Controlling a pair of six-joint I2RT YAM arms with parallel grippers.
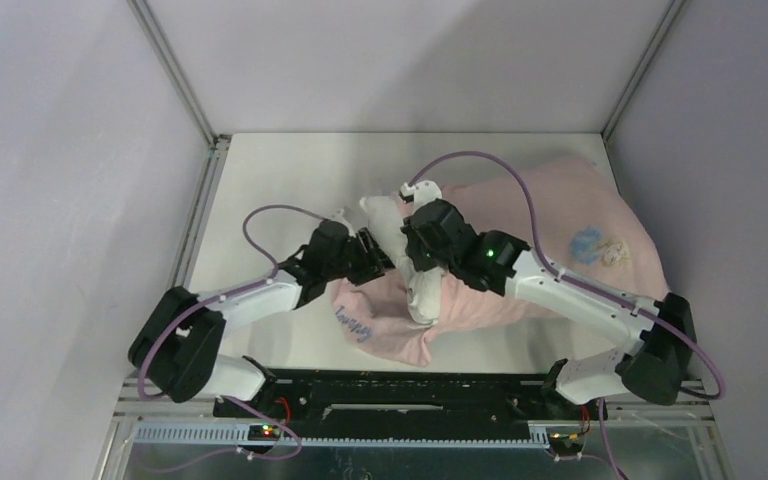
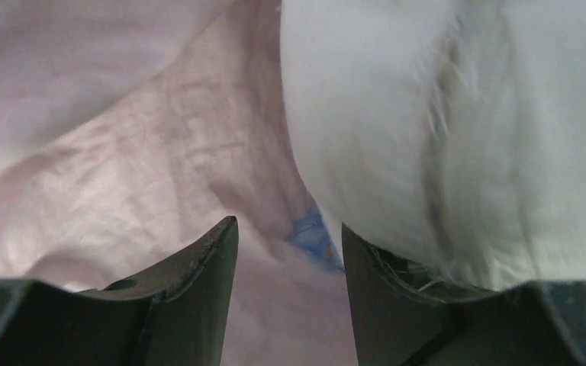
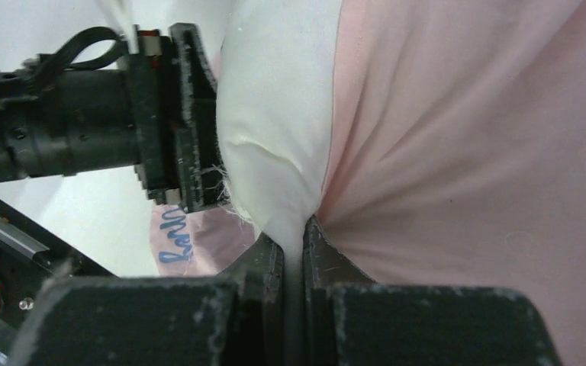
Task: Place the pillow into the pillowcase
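The pink pillowcase (image 1: 560, 210) lies spread over the right half of the table, its blue lettering (image 1: 353, 325) near the front edge. A strip of the white pillow (image 1: 385, 222) sticks out of its left side. My right gripper (image 1: 412, 260) (image 3: 303, 229) is shut on a pinched fold of the pillow (image 3: 275, 114), with the pillowcase (image 3: 465, 152) bunched right beside it. My left gripper (image 1: 380, 258) (image 2: 288, 225) stands open at the pillow's left side. Pink pillowcase fabric (image 2: 122, 152) lies past its jaws, and its right finger (image 2: 370, 282) touches the pillow (image 2: 442, 114).
The bare white table (image 1: 280, 180) stretches to the left and back, boxed in by pale walls and metal posts. A black rail (image 1: 400, 405) with the arm bases runs along the front edge. Purple cables (image 1: 520, 180) arc above both arms.
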